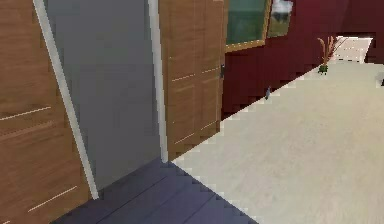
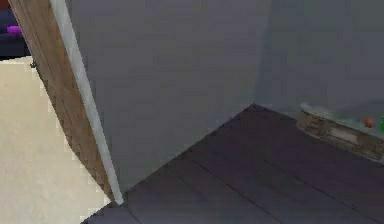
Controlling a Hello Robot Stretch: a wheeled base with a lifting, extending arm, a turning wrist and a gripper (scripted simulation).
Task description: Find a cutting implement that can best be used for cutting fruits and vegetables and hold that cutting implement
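Hunting for the knife, I honestly couldn't tell where it was, same for the pincer's state. A wooden door [image 1: 195, 70] stood just right of the grey wall [image 1: 105, 80], dark floor [image 1: 160, 200] lay at its foot, and cream carpet [image 1: 300, 150] plus a potted plant [image 1: 325, 55] sat farther right.

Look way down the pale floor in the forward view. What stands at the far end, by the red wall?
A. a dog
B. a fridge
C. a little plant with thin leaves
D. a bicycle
C: a small plant with thin, spiky leaves stands at the far end of the pale floor, close to the dark red wall.
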